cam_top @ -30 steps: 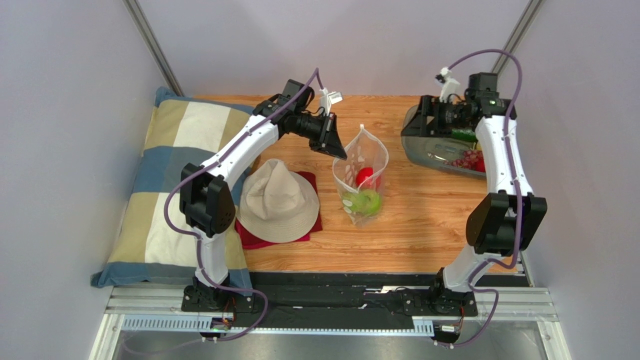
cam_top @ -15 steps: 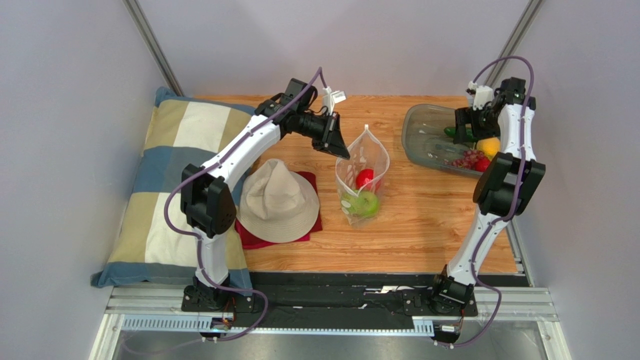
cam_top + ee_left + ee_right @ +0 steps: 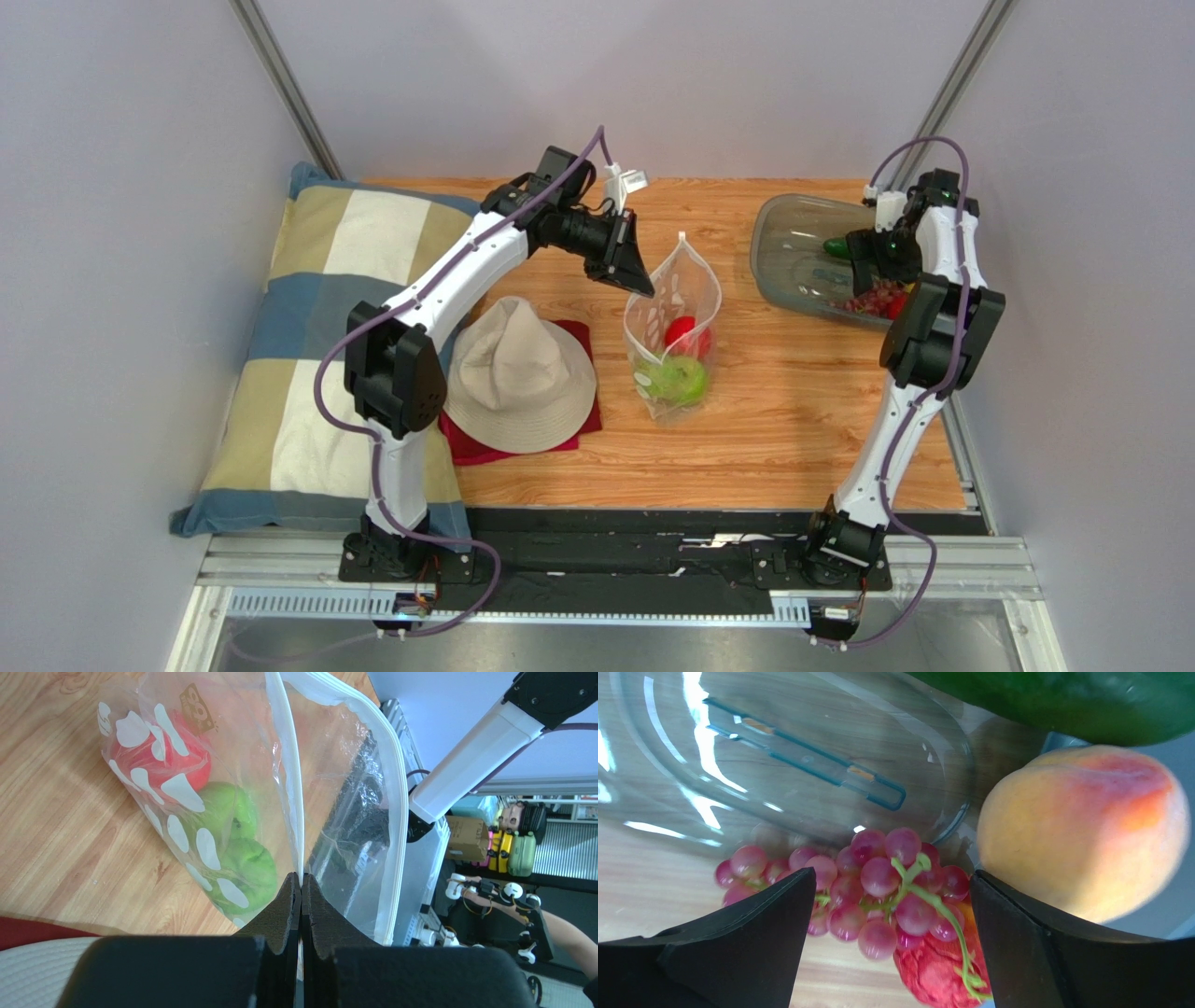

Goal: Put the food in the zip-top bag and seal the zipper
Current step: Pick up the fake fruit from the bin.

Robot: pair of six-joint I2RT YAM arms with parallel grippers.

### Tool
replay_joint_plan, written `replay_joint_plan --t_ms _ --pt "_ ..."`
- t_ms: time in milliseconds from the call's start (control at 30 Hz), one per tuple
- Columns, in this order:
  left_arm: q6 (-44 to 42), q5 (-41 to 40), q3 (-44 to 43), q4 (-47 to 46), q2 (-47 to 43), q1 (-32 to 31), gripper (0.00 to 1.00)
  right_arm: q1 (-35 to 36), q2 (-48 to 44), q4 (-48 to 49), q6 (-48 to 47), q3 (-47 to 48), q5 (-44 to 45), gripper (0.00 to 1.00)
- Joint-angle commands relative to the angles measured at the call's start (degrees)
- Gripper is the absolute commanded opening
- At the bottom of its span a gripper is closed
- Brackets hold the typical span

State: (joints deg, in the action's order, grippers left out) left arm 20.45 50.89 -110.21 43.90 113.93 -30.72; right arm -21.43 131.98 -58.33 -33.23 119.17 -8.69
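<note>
While the zip-top bag (image 3: 351, 777) was pinched at its zipper (image 3: 288, 777) by the closed left jaws, grapes (image 3: 878, 885) were framed between the wide-spread right jaws, peach (image 3: 1081, 833) alongside.

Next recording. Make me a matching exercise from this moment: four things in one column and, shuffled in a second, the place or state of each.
Things:
1. left claw
2. right claw
3. grapes
4. hat

Place or state:
A. lying in the grey tray
B. shut on the rim of the zip-top bag
C. resting on a red cloth
D. open, hanging over the grey tray

Pairs: 1-B, 2-D, 3-A, 4-C
</note>
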Motion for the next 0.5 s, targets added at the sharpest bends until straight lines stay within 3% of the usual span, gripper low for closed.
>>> replay_joint_plan --t_ms 0,100,167,267,300,367,467 --pt "-0.58 0.96 -2.11 0.31 0.33 -0.13 0.00 0.07 2.13 3.22 0.98 0.01 2.18 0.84" --pt "-0.76 0.96 -2.11 0.48 0.50 -0.13 0.00 0.16 2.75 4.01 1.41 -0.26 1.66 0.79" --pt "-0.94 0.87 -2.20 0.83 0.68 -0.13 0.00 0.07 2.75 4.45 1.85 -0.26 0.52 0.65" --pt "-1.11 0.87 -2.55 0.92 0.94 -0.13 0.00 0.16 1.88 4.62 3.35 -0.08 -0.89 0.38" --pt "-1.20 0.87 -2.64 1.01 0.86 -0.13 0.00 0.07 1.44 4.62 3.61 -0.17 -1.50 0.18" --pt "-1.29 0.87 -2.81 1.19 0.86 -0.13 0.00 0.16 -0.67 4.62 4.05 -0.78 -2.21 0.03" --pt "-1.29 0.96 -2.99 1.19 0.77 -0.13 0.00 -0.01 -4.26 4.62 5.28 -1.84 -3.70 0.00"
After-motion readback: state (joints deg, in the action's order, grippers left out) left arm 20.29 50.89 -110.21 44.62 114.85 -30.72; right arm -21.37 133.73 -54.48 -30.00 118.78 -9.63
